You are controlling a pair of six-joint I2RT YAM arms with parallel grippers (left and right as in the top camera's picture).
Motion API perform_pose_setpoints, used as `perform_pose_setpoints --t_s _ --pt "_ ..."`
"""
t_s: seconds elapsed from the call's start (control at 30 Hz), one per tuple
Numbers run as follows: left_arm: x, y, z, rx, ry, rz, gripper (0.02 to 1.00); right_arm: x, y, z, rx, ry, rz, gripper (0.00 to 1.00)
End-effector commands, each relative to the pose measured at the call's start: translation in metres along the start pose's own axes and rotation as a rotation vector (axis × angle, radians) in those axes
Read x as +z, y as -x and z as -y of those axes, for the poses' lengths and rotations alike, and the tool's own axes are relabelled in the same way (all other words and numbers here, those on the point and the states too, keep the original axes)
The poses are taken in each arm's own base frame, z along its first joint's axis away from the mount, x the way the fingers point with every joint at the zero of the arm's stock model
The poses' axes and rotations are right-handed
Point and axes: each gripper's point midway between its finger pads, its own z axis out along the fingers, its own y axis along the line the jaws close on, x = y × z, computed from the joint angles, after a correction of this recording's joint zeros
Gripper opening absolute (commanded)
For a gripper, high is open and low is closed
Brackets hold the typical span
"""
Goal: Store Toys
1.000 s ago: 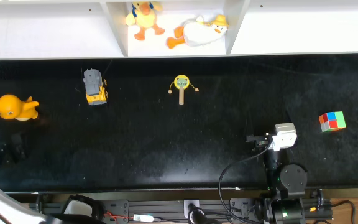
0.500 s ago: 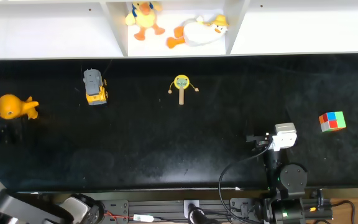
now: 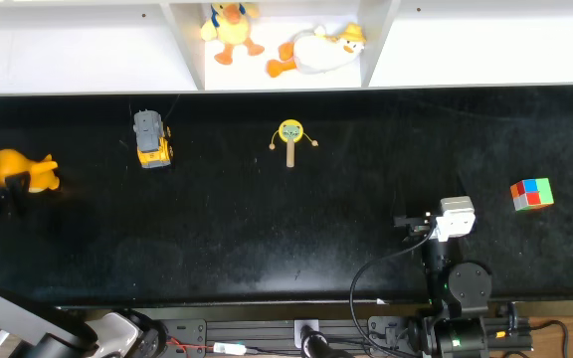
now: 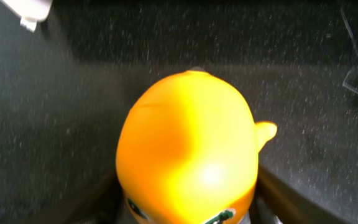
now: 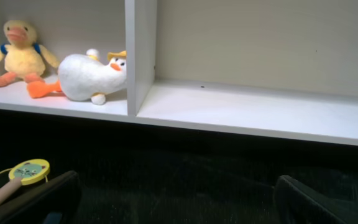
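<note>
Left gripper (image 4: 191, 198) sits low at the far left edge of the black table (image 3: 267, 234), its two fingers spread wide with the orange duck toy (image 4: 188, 155) standing between them. The dark fingers flank the toy's base on either side, but it is not possible to tell whether they actually press on it. The toy rests on the table surface, its small tail pointing away to one side. Further along the table, toward the middle, a grey and yellow toy truck (image 3: 151, 138) stands well apart from the duck. Past that lies a small rattle drum (image 3: 289, 136) with a round green face and a wooden handle. Behind these, along the far side of the table, runs a white shelf (image 3: 88, 60). Its middle compartment holds a yellow plush duck (image 3: 231, 28), sitting upright, and a white plush bird (image 3: 316, 52) lying on its side just beside it. Near the table's right end sits a multicoloured cube (image 3: 531, 194), on its own. Right gripper (image 5: 179, 211) hangs over the near right part of the table and faces the shelf, with its fingers held wide apart and nothing between them. It is well apart from the cube and from the rattle drum.
</note>
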Motion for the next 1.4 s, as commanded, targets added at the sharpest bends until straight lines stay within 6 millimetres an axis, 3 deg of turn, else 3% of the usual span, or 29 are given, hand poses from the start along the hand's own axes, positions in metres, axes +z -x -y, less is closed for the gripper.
perform_pose_setpoints --t_s 0.03,0.13,0.2,0.57,0.73,0.83,1.03,1.2,1.4 --pt "0.003 0.016 0.001 0.033 0.000 0.032 0.386 0.000 -0.003 0.001 0.012 -0.003 0.002 0.996" --pt "0.002 0.017 0.005 0.008 -0.019 0.038 0.161 0.000 -0.003 0.001 0.012 -0.003 0.002 0.996" --pt "0.000 0.017 0.008 -0.032 -0.024 0.032 0.097 0.000 -0.003 0.001 0.012 -0.003 0.002 0.996" --pt "-0.049 0.033 0.020 -0.163 0.051 0.036 0.040 0.000 -0.003 0.001 0.011 -0.003 0.002 0.996" --pt "-0.064 0.057 0.021 -0.154 0.069 0.030 0.036 0.000 -0.003 0.001 0.011 -0.003 0.002 0.996" --pt "-0.069 0.082 0.017 -0.126 0.124 0.011 0.036 0.000 -0.003 0.001 0.011 -0.003 0.002 0.993" --pt "-0.057 0.140 0.027 -0.083 0.114 0.049 0.036 0.000 -0.003 0.001 0.011 -0.003 0.002 0.993" --pt "-0.026 0.160 0.035 -0.081 0.101 0.036 0.038 0.000 -0.003 0.001 0.011 -0.003 0.002 0.996" --pt "-0.020 0.181 0.048 -0.094 0.107 0.089 0.038 0.000 -0.003 0.001 0.012 -0.003 0.002 0.993"
